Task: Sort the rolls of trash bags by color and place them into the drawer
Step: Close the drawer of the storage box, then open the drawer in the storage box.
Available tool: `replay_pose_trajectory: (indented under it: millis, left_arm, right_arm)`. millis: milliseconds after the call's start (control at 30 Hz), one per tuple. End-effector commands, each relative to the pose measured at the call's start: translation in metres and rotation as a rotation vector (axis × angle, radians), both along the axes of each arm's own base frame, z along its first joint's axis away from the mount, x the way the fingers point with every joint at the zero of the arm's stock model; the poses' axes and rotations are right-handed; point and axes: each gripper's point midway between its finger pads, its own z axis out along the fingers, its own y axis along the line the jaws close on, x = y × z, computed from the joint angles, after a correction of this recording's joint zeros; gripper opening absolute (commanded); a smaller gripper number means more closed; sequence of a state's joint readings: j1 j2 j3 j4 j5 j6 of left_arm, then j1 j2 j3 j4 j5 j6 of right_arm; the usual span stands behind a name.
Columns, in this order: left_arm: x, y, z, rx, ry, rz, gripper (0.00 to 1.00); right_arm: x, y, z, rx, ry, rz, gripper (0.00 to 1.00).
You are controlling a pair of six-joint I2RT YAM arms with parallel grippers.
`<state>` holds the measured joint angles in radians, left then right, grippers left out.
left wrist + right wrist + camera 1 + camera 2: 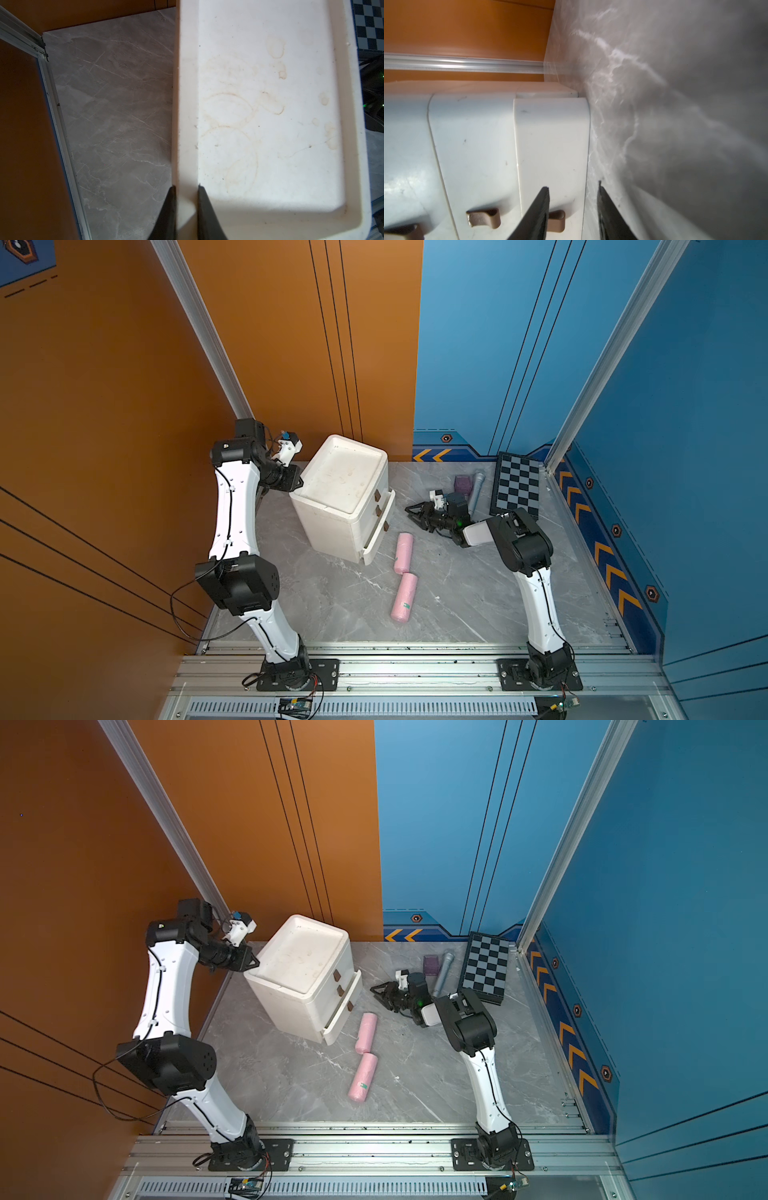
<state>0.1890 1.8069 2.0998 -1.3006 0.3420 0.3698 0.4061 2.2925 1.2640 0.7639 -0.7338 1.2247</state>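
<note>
The drawer (328, 531) (291, 1011) is a white cabinet of three stacked drawers, and its lowest one (379, 540) stands pulled out a little. My left gripper (297, 485) (187, 186) is shut on the rim (186, 104) of the cabinet's tray-like top, at its left corner. The right gripper (409, 510) (573, 184) hangs open low in front of the drawer fronts. The lowest brown pull tab (556, 221) sits just beside one finger, with nothing held. Two pink rolls of trash bags (404, 547) (404, 598) lie end to end on the table in front of the cabinet.
At the back right a small purple cube (463, 485), a slim grey stick (477, 487) and a black-and-grey chequered board (517, 485) sit behind my right arm. Orange and blue walls close in the grey marble table (332, 605) on three sides.
</note>
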Motion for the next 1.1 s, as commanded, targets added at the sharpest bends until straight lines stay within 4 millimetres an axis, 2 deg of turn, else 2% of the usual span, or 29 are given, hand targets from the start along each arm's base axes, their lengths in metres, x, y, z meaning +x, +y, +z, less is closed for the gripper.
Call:
replay_pose_trajectory:
  millis: [0,133,367,733,867,1067]
  left_arm:
    - [-0.024,-0.023,-0.005,-0.104,0.086,-0.036,0.0]
    - [-0.027,-0.023,-0.006,-0.097,0.09,-0.033,0.0]
    - [-0.027,-0.024,-0.009,-0.105,0.092,-0.04,0.0]
    - [-0.027,-0.029,-0.005,-0.138,0.081,-0.049,0.0]
    - [-0.03,-0.029,-0.005,-0.138,0.074,-0.048,0.0]
    - [-0.031,-0.029,-0.006,-0.136,0.077,-0.043,0.0]
  right_arm:
    - [-0.018,0.01,0.034,-0.103,-0.091,0.087,0.41]
    - [-0.035,0.008,0.018,-0.25,-0.085,0.142,0.42]
    - [-0.044,0.01,-0.01,-0.247,-0.031,0.169,0.42]
    - [-0.059,0.02,-0.037,-0.284,-0.005,0.208,0.42]
    - [-0.07,0.03,-0.04,-0.287,-0.006,0.241,0.42]
    - [-0.074,0.042,-0.035,-0.221,-0.013,0.224,0.43]
